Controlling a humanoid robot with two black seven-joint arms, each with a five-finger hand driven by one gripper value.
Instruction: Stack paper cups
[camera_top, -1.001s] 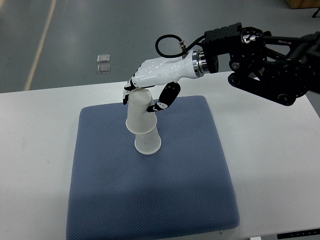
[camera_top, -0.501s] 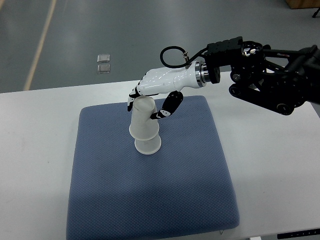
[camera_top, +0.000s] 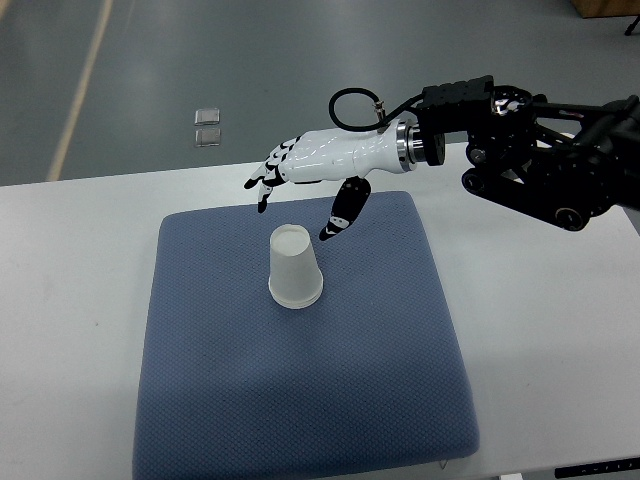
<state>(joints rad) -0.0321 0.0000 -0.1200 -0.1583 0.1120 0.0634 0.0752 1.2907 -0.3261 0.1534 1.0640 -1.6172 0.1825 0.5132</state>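
Observation:
A white paper cup stack (camera_top: 294, 268) stands upside down on the blue mat (camera_top: 300, 380), near the mat's upper middle. It reads as one cup nested over another. My right hand (camera_top: 296, 196), white with black fingertips, hovers just above and behind the stack, fingers spread and holding nothing. Its thumb (camera_top: 342, 212) hangs down to the right of the cup's top, clear of it. The right arm comes in from the upper right. The left arm is out of view.
The mat lies on a white table (camera_top: 540, 330). Two small square objects (camera_top: 208, 126) lie on the grey floor beyond the table's far edge. The black arm linkage (camera_top: 545, 165) hangs over the table's upper right.
The upper cup, tilted in the hand before, has dropped down over the lower cup. The hand has let go and spread its fingers, staying almost where it was.

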